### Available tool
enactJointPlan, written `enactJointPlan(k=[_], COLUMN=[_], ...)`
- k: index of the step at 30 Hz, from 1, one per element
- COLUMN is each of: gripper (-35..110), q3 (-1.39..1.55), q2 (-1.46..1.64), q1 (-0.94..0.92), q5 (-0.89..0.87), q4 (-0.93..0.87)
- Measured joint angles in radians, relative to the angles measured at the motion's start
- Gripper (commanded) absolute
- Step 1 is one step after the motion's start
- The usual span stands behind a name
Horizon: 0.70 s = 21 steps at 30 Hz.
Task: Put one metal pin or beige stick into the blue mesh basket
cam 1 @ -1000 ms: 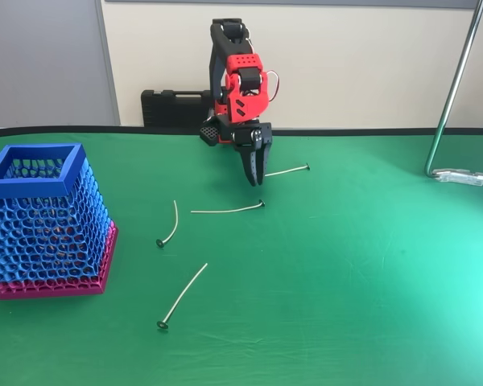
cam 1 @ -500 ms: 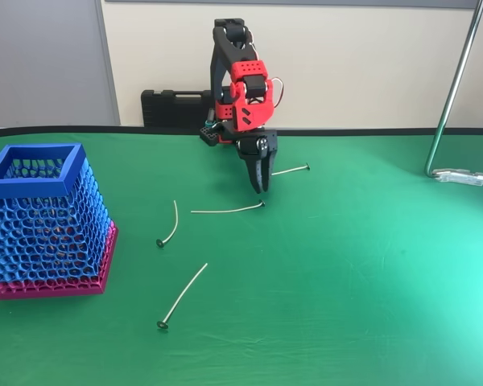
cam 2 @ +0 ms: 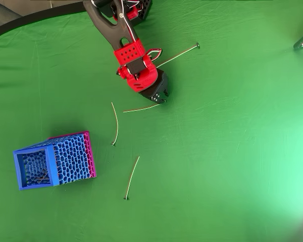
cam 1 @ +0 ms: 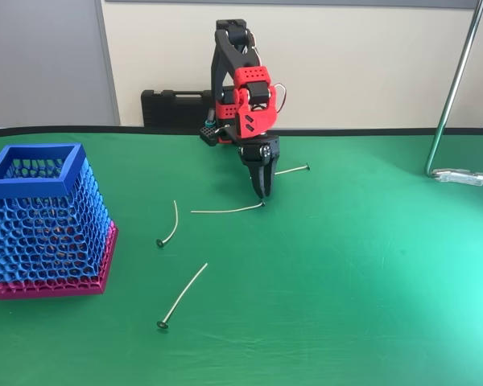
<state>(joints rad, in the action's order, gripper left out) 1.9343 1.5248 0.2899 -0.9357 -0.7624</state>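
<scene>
In the fixed view, the red-and-black gripper [cam 1: 262,190] pointed down at a slight tilt with its fingers pressed nearly together, its tips just above the dark-headed right end of the metal pin [cam 1: 227,210] lying flat on the green table [cam 1: 370,273], well apart from the blue mesh basket [cam 1: 47,221] at the left. In the overhead view, the gripper [cam 2: 162,98] sat over that same end of the pin [cam 2: 141,108], with a curved pin [cam 2: 115,124] close by and the basket [cam 2: 53,160] lower left. Judging from this, the thin wire could slip from an end-on pinch or swing and miss the basket's opening.
</scene>
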Motion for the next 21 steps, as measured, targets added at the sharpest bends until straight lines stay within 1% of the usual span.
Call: enactJointPlan(k=[21], gripper=[13], q3=[-0.014], q2=[-0.026], q1=[-0.032], q5=[0.002], q4=[0.009])
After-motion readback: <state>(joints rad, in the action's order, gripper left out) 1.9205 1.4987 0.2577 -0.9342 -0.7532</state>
